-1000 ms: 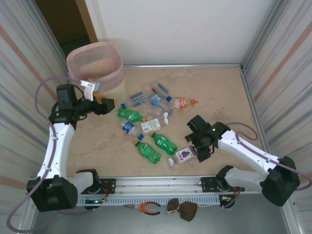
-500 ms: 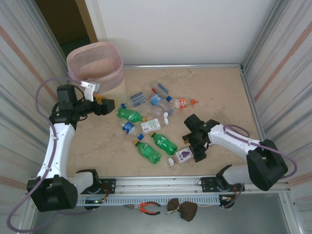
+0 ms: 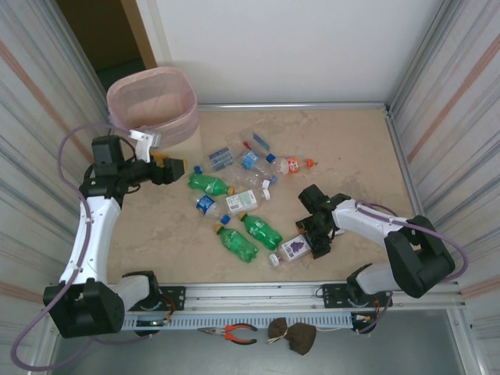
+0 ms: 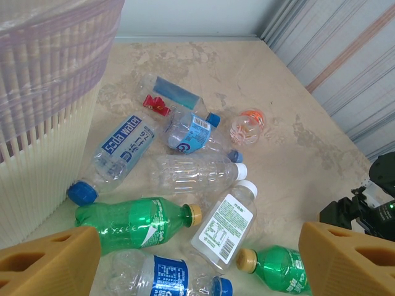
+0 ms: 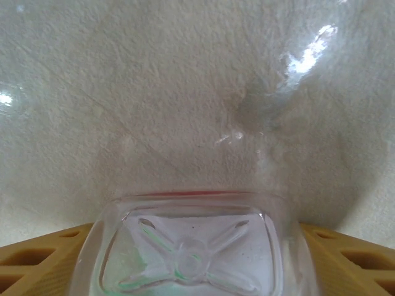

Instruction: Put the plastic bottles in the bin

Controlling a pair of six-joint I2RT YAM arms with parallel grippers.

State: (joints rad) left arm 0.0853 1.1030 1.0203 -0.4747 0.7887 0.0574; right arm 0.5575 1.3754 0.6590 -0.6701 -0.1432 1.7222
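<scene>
Purple-labelled bottle (image 3: 294,248) lies on its side at the near edge of the table (image 3: 359,156), cap toward the left arm's side, just apart from the main scatter of plastic bottles. Right gripper (image 3: 314,234) is down on it. In the right wrist view the bottle's clear squared base sits between the yellow fingers (image 5: 349,262), one on each flank. Cannot tell if the pads are pressing yet or only straddling.

Step in hand, as I read it: grasp this bottle.
- Keep the bottle centred between the pads.
- Close on the flat label sides, not the corners. It's thin, empty plastic and could well squirt out or buckle.
- Lift straight up before swinging so it doesn't nudge the green soda bottle (image 3: 262,229) just beside it.

Rest of the pile, mid-table:
- a second green soda bottle (image 3: 237,243)
- a third green bottle (image 3: 207,184)
- a white-labelled bottle (image 3: 242,201)
- blue-labelled water bottles (image 3: 220,158)
- an orange one (image 3: 291,165)

All are on the table, so most of the task is left.

The bin (image 3: 156,129), pink-lined, stands at the far left corner, well apart from the grasp. Left gripper (image 3: 175,166) hovers just beside it with fingers spread wide and nothing in them.
</scene>
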